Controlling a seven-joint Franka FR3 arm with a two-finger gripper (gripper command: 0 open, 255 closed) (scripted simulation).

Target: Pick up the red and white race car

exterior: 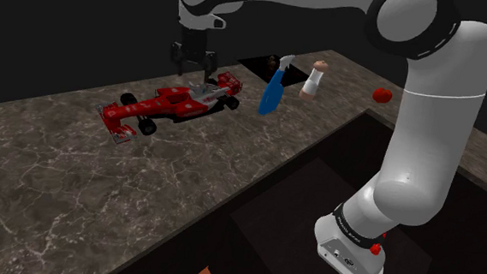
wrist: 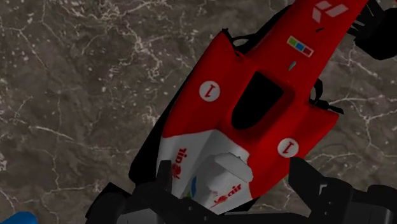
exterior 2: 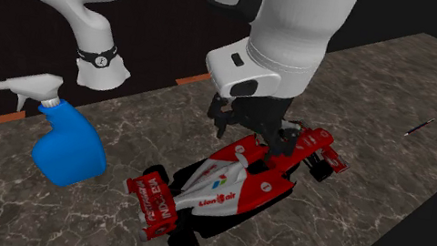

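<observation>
The red and white race car (exterior: 171, 105) rests on the dark marbled countertop (exterior: 76, 183), nose toward the shoulder view's left. In the second exterior view the car (exterior 2: 233, 185) points its front wing at the camera. My black gripper (exterior: 198, 69) hangs low over the car's rear half (exterior 2: 253, 137). In the wrist view the gripper (wrist: 235, 191) is open. Its fingers (wrist: 164, 181) stand apart on either side of the white engine cover of the car (wrist: 254, 108), close to the bodywork without clasping it.
A blue spray bottle (exterior: 272, 92) stands just behind the car's rear end, seen beside the car (exterior 2: 65, 141) in the second exterior view. A small pale bottle (exterior: 313, 80) and a red object (exterior: 382, 94) sit farther back. A dark recess (exterior: 315, 204) borders the counter beside my stand.
</observation>
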